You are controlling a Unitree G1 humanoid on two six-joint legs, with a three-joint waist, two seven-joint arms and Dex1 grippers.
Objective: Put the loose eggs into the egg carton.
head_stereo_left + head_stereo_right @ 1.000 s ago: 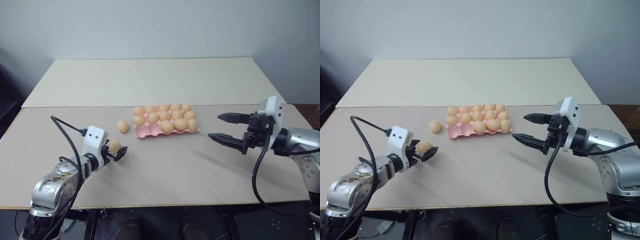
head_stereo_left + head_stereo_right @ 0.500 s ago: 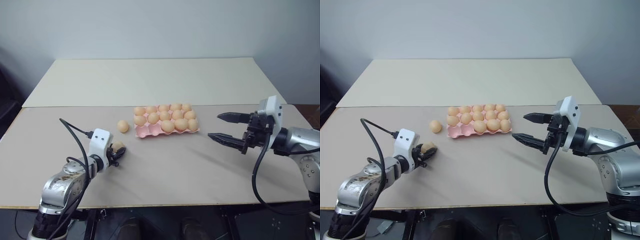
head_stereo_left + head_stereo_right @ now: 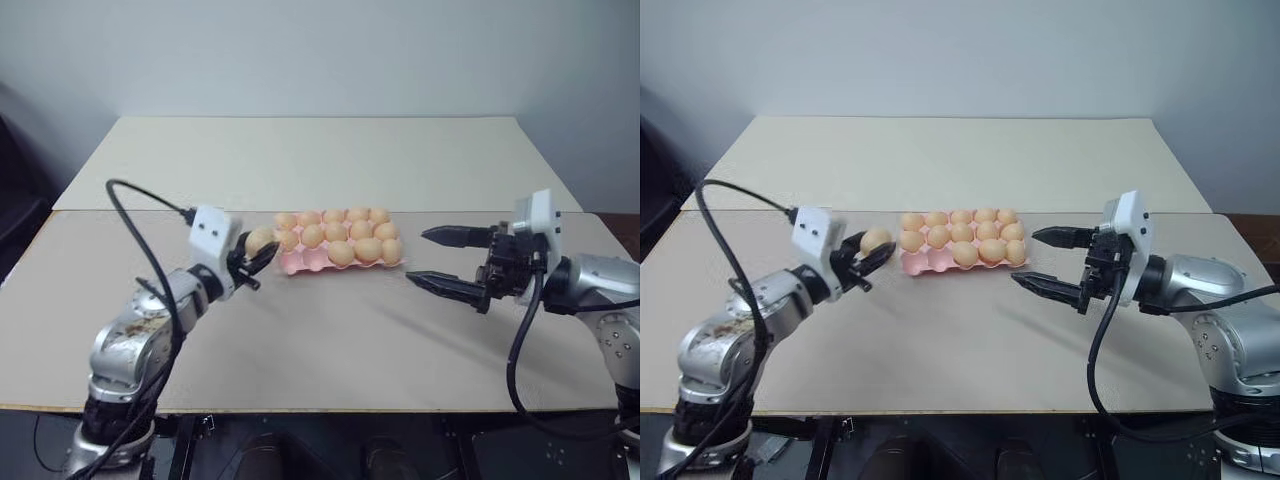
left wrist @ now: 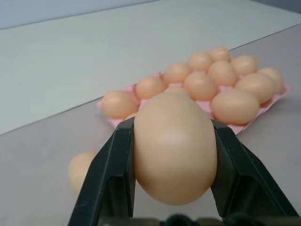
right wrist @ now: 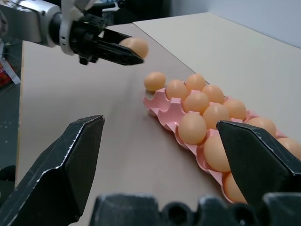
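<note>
Left gripper (image 3: 262, 256): closed on an egg (image 4: 175, 147), near the egg carton (image 3: 940, 264).
Right gripper (image 3: 1049, 262): wide open, empty.
Risk: egg could slip and roll if released off-cup.

An egg (image 4: 175, 148) sits between the left gripper (image 3: 872, 258) fingers — the egg carton (image 3: 937, 262) just beyond, another egg (image 5: 154, 81) beside the carton.

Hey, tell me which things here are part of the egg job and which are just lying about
Part of the job:
- held egg in the left tool
- loose egg beside the carton
- pink egg carton

Just lying about:
- nothing besides the table; the open right tool waits empty
</note>
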